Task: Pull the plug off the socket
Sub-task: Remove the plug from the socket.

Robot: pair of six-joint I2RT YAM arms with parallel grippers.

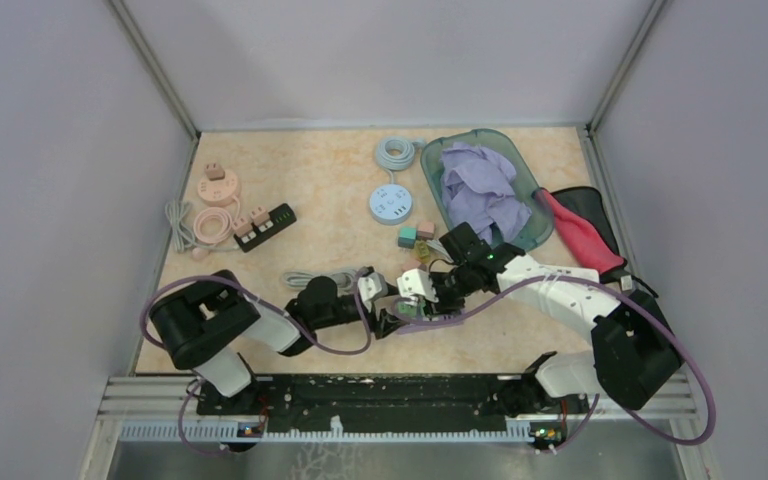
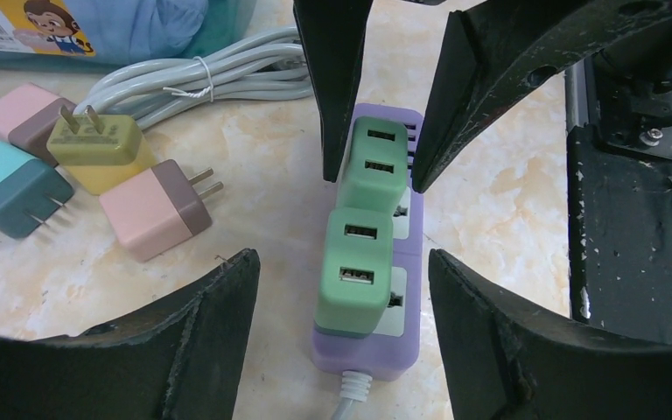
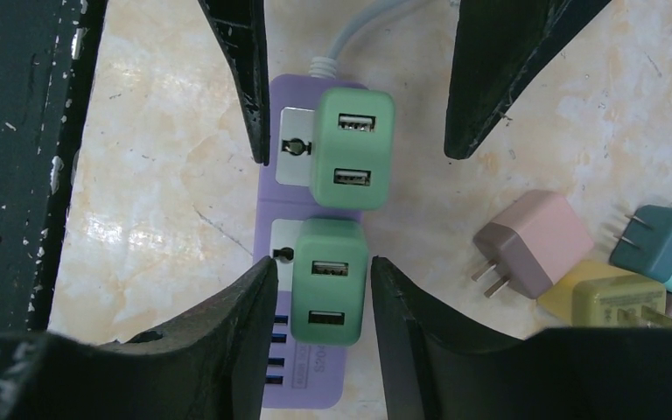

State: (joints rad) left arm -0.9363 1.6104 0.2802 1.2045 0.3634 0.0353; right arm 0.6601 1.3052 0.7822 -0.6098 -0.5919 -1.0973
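Green boxy plug (image 2: pixel 374 162) on the purple power strip (image 2: pixel 367 357) sits between right gripper's closing fingers, left gripper (image 2: pixel 341 258) spread wide around its twin (image 2: pixel 357 271).

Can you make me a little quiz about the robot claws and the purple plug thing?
1. How many green plugs are stuck in the purple power strip?
2. True or false: the left gripper is shut tight.
3. Which green plug do the right gripper's fingers stand on both sides of?
A. the one nearer the cord
B. the one farther from the cord
C. neither one

Key
1. Two.
2. False. Its fingers stand wide apart, one on each side of the strip.
3. B.
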